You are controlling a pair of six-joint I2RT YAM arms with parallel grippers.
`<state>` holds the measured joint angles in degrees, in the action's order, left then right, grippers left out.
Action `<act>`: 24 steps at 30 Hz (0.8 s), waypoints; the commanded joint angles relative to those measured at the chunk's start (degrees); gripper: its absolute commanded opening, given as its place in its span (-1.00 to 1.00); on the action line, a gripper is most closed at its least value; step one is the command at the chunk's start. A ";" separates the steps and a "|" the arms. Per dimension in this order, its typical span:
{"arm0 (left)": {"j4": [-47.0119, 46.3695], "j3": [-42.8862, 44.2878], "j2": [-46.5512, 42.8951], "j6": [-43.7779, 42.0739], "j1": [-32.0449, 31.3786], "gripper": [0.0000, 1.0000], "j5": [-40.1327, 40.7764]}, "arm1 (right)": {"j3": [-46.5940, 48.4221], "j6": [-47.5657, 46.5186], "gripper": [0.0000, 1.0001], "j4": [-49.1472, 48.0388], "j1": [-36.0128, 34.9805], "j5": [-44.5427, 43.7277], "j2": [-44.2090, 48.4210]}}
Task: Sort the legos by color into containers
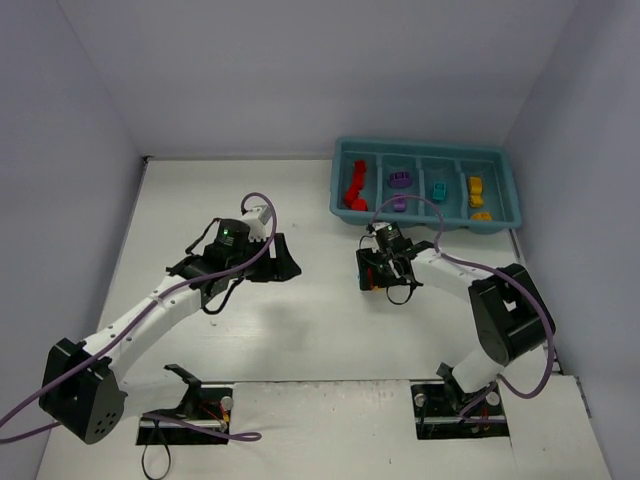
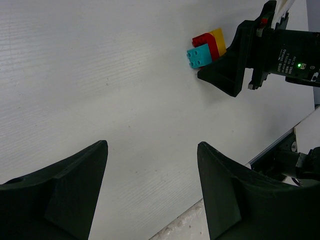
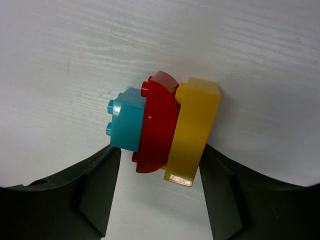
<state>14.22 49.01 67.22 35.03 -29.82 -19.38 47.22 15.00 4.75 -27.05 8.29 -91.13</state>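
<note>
Legos left on the table come down to one stuck-together stack (image 3: 160,130) of cyan, red and yellow, lying flat between the tips of my right pincer (image 3: 160,150). Its jaws are apart and straddle the stack's near end, cyan just beside one finger and yellow just beside the other. I see a sliver of table on the cyan side, so I read it as not yet clamped.

My left pincer (image 2: 152,170) is spread too, holding nothing, over bare table. The stack is well ahead of it and off to its right.

The tray (image 1: 430,222) sits beyond my right pincer, near but not touching. It already has red (image 1: 355,185), purple (image 1: 400,180), cyan (image 1: 438,190) and yellow (image 1: 476,190) bricks, one colour per compartment.

Step in hand, as I judge it: grabbing the last, mixed piece, so sorting is nearly done.

Next move: the stack can't go in whole. I'd close the right pincer across the yellow and red, then bring the left in to pull the cyan off — grip by the brick sides, not the studs. The rounded red one may slip. After that it's three short drops into the matching compartments.
</note>
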 commanded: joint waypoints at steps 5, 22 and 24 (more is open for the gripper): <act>-4.37 2.14 -0.51 1.71 0.47 0.31 0.48 | 1.73 0.11 -0.06 -1.15 -1.25 -3.28 0.16; -11.49 8.90 6.60 9.97 0.38 0.31 -4.97 | 5.25 -3.31 -0.51 -6.58 -6.17 1.53 12.28; -13.24 9.34 7.57 10.50 0.38 0.31 -5.93 | 5.51 -4.10 -0.49 -7.47 -6.70 2.86 13.52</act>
<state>7.35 55.07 74.48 43.24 -29.82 -22.68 49.71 12.62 2.33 -32.93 8.05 -81.65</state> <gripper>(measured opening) 0.655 0.441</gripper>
